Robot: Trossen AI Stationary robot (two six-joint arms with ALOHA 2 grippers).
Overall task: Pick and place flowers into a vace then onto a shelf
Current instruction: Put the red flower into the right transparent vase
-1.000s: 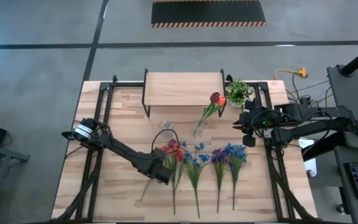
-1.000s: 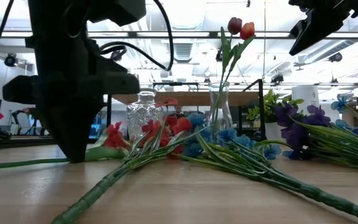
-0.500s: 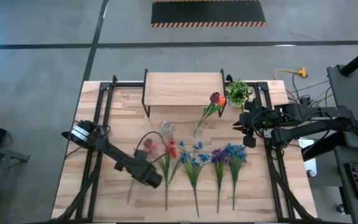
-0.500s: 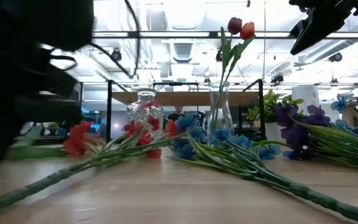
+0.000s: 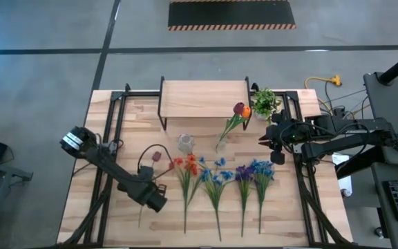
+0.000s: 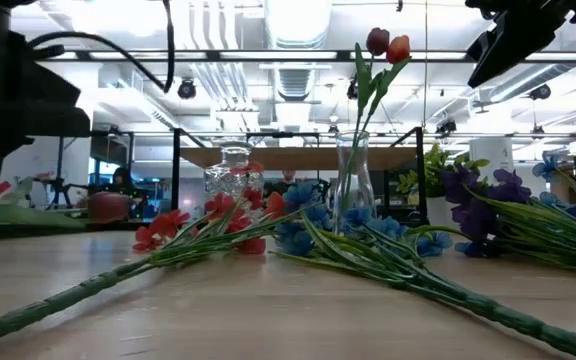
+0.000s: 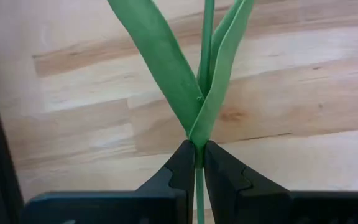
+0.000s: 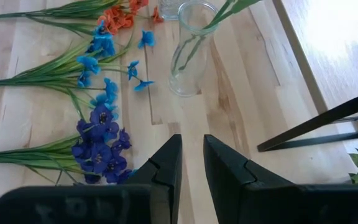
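My left gripper (image 5: 150, 194) is over the table's left near part, shut on a dark red tulip (image 5: 156, 157) whose stem tail (image 5: 141, 218) points to the near edge. My right gripper (image 5: 271, 142) hovers narrowly open to the right of the clear vase (image 5: 220, 145), touching nothing. This vase stands on the table and holds a dark red and an orange tulip (image 5: 241, 110). Orange-red (image 5: 188, 166), blue (image 5: 216, 176) and purple (image 5: 244, 173) flowers lie in a row on the table. The shelf (image 5: 204, 97) stands at the far edge. My left gripper pinches the tulip's green stem (image 7: 197, 155) between its two fingers (image 7: 180, 169), just below where the long leaves (image 7: 166, 68) branch off. The fingers come from above and lie across the stem. Whether the flower is clear of the table I cannot tell.
A cut-glass vase (image 5: 185, 142) stands left of the clear vase. A small potted plant (image 5: 264, 102) sits beside the shelf's right end. A black cable loops over the table near the tulip's head (image 5: 147, 151). Black frame rails run along both sides of the table (image 5: 109, 173).
My left gripper has moved toward the table's left and near edges, keeping shut on the tulip. The tulip has been drawn out of the row of flowers, and its head has travelled left, away from the orange-red flowers. The right arm has kept still.
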